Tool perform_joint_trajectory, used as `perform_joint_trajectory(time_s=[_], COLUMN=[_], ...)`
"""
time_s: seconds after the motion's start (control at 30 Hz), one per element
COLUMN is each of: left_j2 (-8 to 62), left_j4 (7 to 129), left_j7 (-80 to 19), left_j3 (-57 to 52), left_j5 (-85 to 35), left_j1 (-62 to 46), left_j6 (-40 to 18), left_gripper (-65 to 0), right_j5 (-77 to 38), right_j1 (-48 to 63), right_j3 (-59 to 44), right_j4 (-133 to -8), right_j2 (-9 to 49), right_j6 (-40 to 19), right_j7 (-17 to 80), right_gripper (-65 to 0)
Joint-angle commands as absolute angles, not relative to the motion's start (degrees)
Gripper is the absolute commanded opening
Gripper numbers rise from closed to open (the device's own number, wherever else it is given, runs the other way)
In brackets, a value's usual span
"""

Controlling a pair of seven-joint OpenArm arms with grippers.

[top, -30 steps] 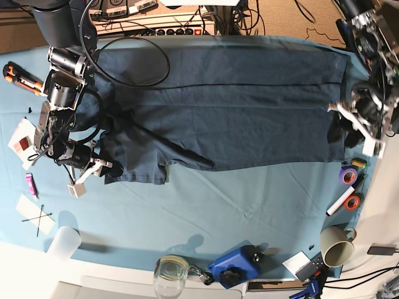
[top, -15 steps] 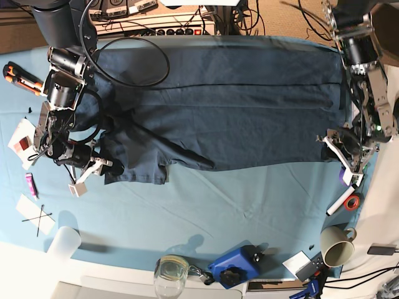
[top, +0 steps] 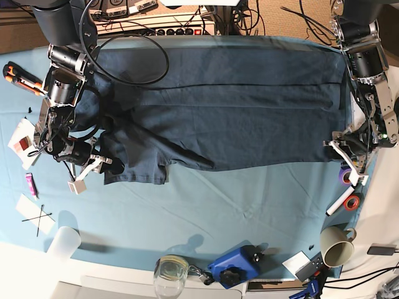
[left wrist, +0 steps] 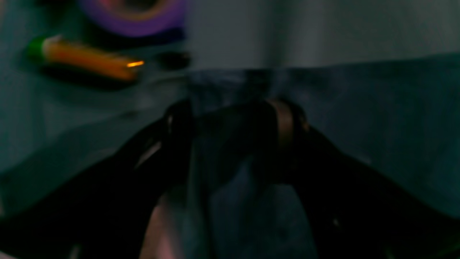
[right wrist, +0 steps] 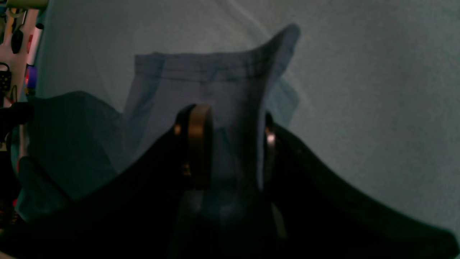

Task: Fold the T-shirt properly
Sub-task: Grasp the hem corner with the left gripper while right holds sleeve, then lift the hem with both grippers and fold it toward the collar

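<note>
Left end effector (top: 343, 151) half open astride T-shirt (top: 237, 106) hem corner; right end effector (right wrist: 230, 144) part open over sleeve. Risk: left closes short, pinches tablecloth (top: 218, 212), fold skews.

In the base view the left arm is the only thing shifting: its claw (top: 345, 151), which was sitting out past the 3 o'clock edge of the T-shirt (top: 224, 106) beside the purple tape roll (top: 346, 175), is now lying lower, at the shirt's 4 o'clock corner, with the upper arm swung in to stand straight above it. In the left wrist view its fingers (left wrist: 284, 136) are about half open with the shirt's edge running between them.
</note>
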State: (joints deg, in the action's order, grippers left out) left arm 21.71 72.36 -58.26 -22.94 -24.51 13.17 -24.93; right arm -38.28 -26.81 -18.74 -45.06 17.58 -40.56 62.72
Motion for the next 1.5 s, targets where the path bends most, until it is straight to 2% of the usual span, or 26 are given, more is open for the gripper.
perform_joint_trajectory(time_s=[0.0, 0.13, 0.2, 0.3, 0.4, 0.67, 0.83, 0.97, 1.1, 1.47], left_j2=[21.9, 20.9, 20.9, 21.1, 21.3, 21.3, 21.8, 22.7, 23.9, 24.2], left_j4=[72.9, 72.9, 72.9, 72.9, 72.9, 73.6, 76.5, 78.8, 81.0, 82.5], left_j7=[-59.1, -59.1, -59.1, -59.0, -58.7, -59.0, -63.5, -66.3, -69.3, -74.8], left_j3=[-23.0, -23.0, -23.0, -23.0, -23.0, -23.0, -23.1, -23.2, -23.2, -25.1], left_j5=[-25.5, -25.6, -25.8, -25.8, -25.8, -26.4, -32.7, -37.8, -38.0, -42.5], left_j1=[14.0, 14.0, 14.0, 14.0, 14.0, 14.0, 14.0, 14.0, 14.0, 12.1], left_j6=[-25.6, -25.5, -25.3, -24.2, -22.2, -22.1, -22.1, -22.0, -20.3, -21.0], left_gripper=[-34.1, -34.1, -36.3, -49.3, -65.0, -65.0, -65.0, -65.0, -65.0, -65.0], right_j5=[-36.0, -36.6, -36.6, -36.6, -36.6, -38.2, -38.3, -41.5, -46.3, -48.6], right_j1=[-27.1, -27.1, -27.1, -27.2, -27.3, -27.6, -27.6, -27.6, -26.9, -14.8], right_j3=[-18.7, -18.7, -18.7, -18.7, -18.7, -18.7, -18.7, -18.7, -18.7, -18.9], right_j4=[-45.3, -45.3, -45.3, -45.3, -45.3, -50.4, -55.4, -59.0, -62.4, -82.8], right_j2=[18.1, 18.1, 18.1, 18.1, 18.1, 18.1, 18.1, 18.1, 18.1, 18.1], right_j6=[-40.0, -40.0, -40.0, -40.0, -40.0, -40.0, -40.0, -40.0, -40.0, -40.0], right_j7=[65.1, 65.1, 65.1, 64.9, 63.4, 61.1, 62.3, 65.7, 70.4, 71.8], right_gripper=[-46.1, -46.1, -51.2, -65.0, -65.0, -65.0, -65.0, -65.0, -65.0, -65.0])
